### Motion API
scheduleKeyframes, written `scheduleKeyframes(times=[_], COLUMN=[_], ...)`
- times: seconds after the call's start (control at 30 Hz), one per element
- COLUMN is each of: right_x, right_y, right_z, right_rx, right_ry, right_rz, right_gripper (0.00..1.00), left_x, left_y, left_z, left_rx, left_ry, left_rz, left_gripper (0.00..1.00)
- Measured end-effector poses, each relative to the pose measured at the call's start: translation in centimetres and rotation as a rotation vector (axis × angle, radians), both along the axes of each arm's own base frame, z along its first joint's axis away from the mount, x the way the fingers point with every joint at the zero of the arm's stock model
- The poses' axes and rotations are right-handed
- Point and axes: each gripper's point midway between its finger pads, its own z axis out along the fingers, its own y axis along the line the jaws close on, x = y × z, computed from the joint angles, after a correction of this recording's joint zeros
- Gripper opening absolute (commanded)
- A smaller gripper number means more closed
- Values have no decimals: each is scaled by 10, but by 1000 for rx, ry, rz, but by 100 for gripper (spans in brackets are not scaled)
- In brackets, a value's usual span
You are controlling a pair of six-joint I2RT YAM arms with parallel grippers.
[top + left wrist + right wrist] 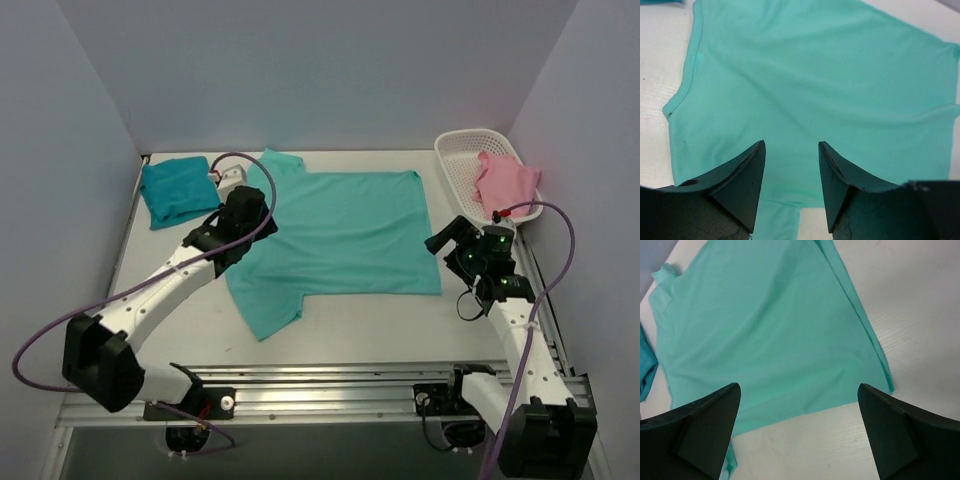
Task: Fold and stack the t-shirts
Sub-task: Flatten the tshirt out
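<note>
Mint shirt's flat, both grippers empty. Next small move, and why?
Probably lower the right gripper onto the near hem corner of the mint shirt and pinch it. The shirt lies flat and unfolded, this gripper stands wide open and empty beside that corner, and the left gripper hovers part open over the collar end.

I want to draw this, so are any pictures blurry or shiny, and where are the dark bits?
Top external: even, slightly bluish light, no glare, no hard shadows on the mint t-shirt. Left wrist: cloth sharp, left gripper very dark, little detail. Right wrist: cloth clear, right gripper dark and a bit soft at its edges.
</note>
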Motion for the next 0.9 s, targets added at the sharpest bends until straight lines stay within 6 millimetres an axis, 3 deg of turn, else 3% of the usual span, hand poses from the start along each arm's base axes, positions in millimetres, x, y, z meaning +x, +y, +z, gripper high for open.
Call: scheduleKeyframes(times=[0.03, 0.1, 0.2, 0.33, 0.43, 0.6, 0.77, 0.9], right_x=[-2, -8, -21, -48, -62, -63, -56, -49], right_y=[2, 7, 15, 24, 29, 32, 28, 24], right_z=[8, 18, 10, -28, -51, -69, -88, -92], right_rx=[-4, -8, 3, 15, 22, 28, 24, 14], right_ry=[-27, -59, -50, 52, 124, 193, 255, 255], right_rz=[11, 39, 74, 97, 104, 95, 67, 34], right_gripper=[100, 100, 100, 100, 100, 100, 99, 97], left_x=[-9, -29, -76, -143, -173, -184, -189, -190], left_y=[3, 12, 24, 44, 62, 65, 63, 61], left_z=[12, 15, -27, -96, -112, -110, -140, -162], left_rx=[-21, -54, -51, -10, -39, -129, -86, -51], left_ry=[-29, -55, 23, 190, 229, 193, 271, 324], left_rz=[2, 10, 11, 6, 38, 58, 61, 62], left_gripper=[56, 56, 56, 58, 59, 59, 58, 58])
